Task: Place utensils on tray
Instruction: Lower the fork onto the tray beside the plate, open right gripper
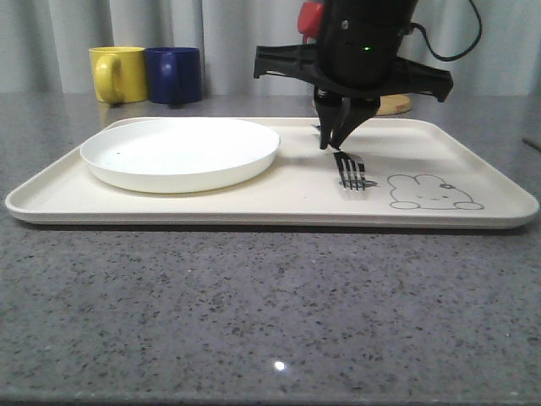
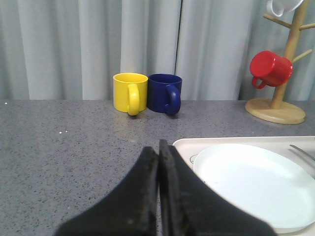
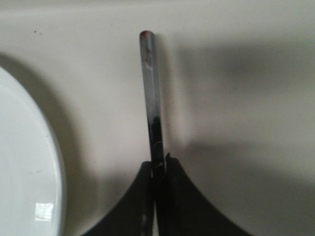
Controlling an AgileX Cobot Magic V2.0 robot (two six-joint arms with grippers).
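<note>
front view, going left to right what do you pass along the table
yellow mug → blue mug → white plate → right gripper holding the fork → rabbit drawing

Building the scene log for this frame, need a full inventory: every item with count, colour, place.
tray: 1, cream, on the grey table, rabbit drawing at its right front
plate: 1, white, left part of tray
fork: 1, silver, on tray right of plate, tines toward camera
mugs: 1 yellow, 1 dark blue, side by side behind tray; 1 red hanging on wooden mug tree; 1 white at its top
left gripper: fingers shut, empty
right gripper: fingers shut on fork handle
</note>
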